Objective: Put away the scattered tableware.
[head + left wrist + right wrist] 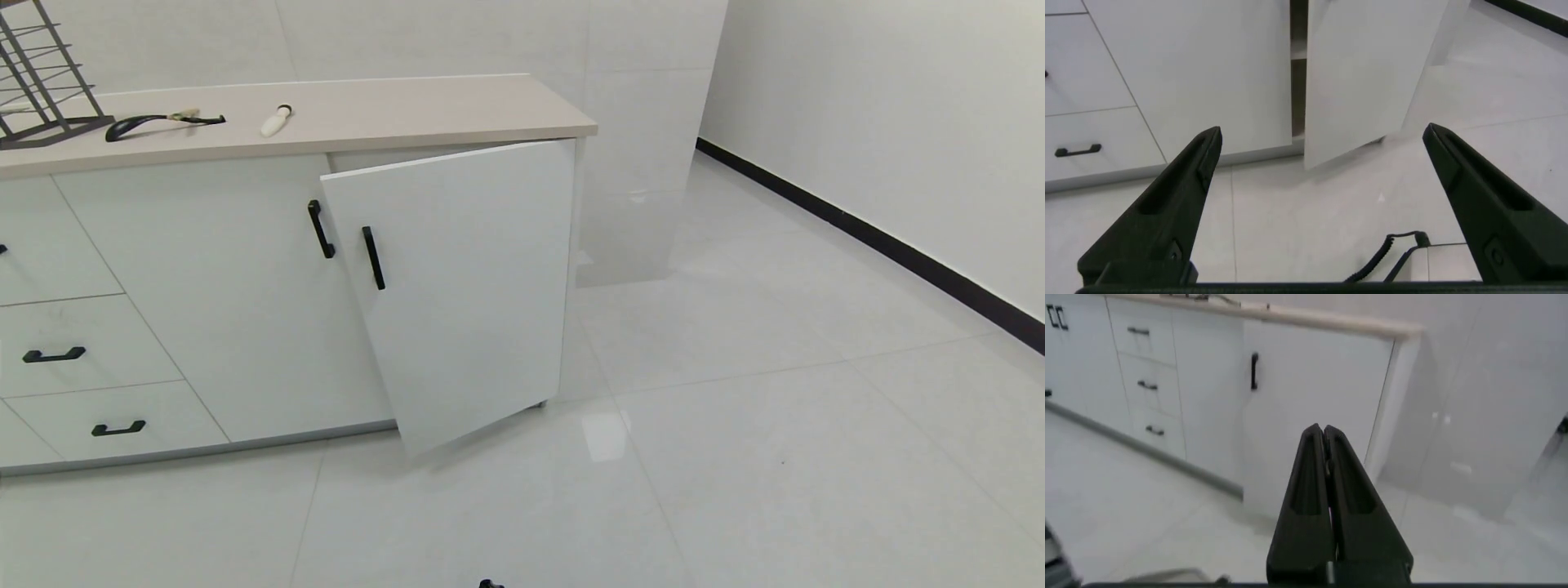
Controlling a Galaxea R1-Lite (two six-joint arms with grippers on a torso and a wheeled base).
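Note:
A black ladle [155, 123] lies on the beige countertop [408, 114], and a small white-handled utensil [276, 120] lies to its right. Below the counter's right end a white cabinet door [465, 286] with a black handle [373, 257] stands partly ajar. My left gripper [1323, 143] is open, held low over the floor and facing that door [1372, 73], with nothing between its fingers. My right gripper [1324, 437] is shut and empty, held out from the cabinet front [1315, 416].
A dark wire rack [37, 77] stands on the counter's far left. Drawers with black handles [54, 354] fill the cabinet's left part. White tiled floor [735, 449] stretches to the right, bounded by a wall with a black skirting [898, 245]. A coiled black cable [1388, 253] lies below my left gripper.

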